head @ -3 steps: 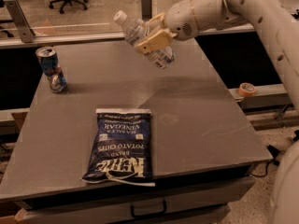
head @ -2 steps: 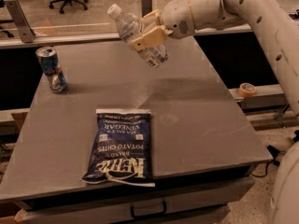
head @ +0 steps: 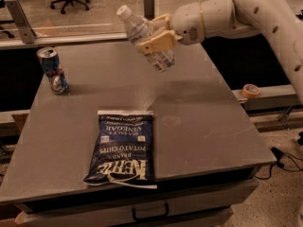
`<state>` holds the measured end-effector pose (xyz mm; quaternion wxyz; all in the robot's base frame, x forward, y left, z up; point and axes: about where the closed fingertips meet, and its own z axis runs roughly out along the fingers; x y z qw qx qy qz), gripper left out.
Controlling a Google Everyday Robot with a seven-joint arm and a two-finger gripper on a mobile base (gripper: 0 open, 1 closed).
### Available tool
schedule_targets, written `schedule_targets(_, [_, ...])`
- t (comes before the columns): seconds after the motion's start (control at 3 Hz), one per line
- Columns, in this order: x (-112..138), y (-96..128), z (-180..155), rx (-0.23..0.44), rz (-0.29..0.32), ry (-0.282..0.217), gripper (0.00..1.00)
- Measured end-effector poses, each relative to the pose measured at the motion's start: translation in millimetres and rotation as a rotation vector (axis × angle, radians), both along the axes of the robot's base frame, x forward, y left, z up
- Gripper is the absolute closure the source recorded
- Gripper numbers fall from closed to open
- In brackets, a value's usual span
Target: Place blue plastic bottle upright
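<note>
So the clear ribbed plastic water bottle with white cap (head: 136,28) is clamped mid-body by the tan pincer (head: 154,33), held tilted above the far side of the grey bench (head: 203,112). Grasp and lift look done; straightening and setting down are left.

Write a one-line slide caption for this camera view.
Gripper holds the bottle tilted above the table; can stands back left, chip bag lies in front.
</note>
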<state>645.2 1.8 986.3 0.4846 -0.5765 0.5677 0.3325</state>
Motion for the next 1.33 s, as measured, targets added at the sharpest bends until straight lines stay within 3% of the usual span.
schedule_targets(0.33, [-20.3,-31.2,5.4,0.105,-0.064,-0.047,1.00])
schedule_targets(1.0, [-44.4,-114.4,19.6,0.339,-0.190,-0.170,1.00])
schedule_targets(1.33, [-42.6,-134.4,8.9,0.428,-0.230,-0.117,1.00])
